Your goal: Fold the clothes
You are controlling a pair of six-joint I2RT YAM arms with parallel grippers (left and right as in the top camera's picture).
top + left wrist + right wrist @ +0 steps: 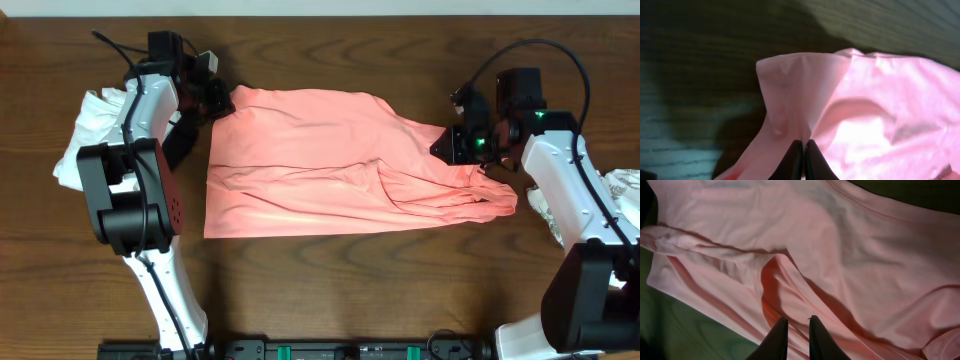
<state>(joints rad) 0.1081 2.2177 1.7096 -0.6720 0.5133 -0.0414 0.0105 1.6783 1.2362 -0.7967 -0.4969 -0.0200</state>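
"Black fingertips (795, 155) of the left gripper (803, 145) are pressed together on a corner of the pink shirt (875, 115), see?"

"Yes. And the right gripper (799, 320), jaws nearly together, is hovering over the cloth at the other end."

"So the shirt lies spread on the table (330, 280) between them, rumpled toward the right. My worry is that thin pinch. Pull unevenly and a corner slips out, or the loose wrinkles get folded in."

"Or they drag the whole thing sideways instead of lifting it."
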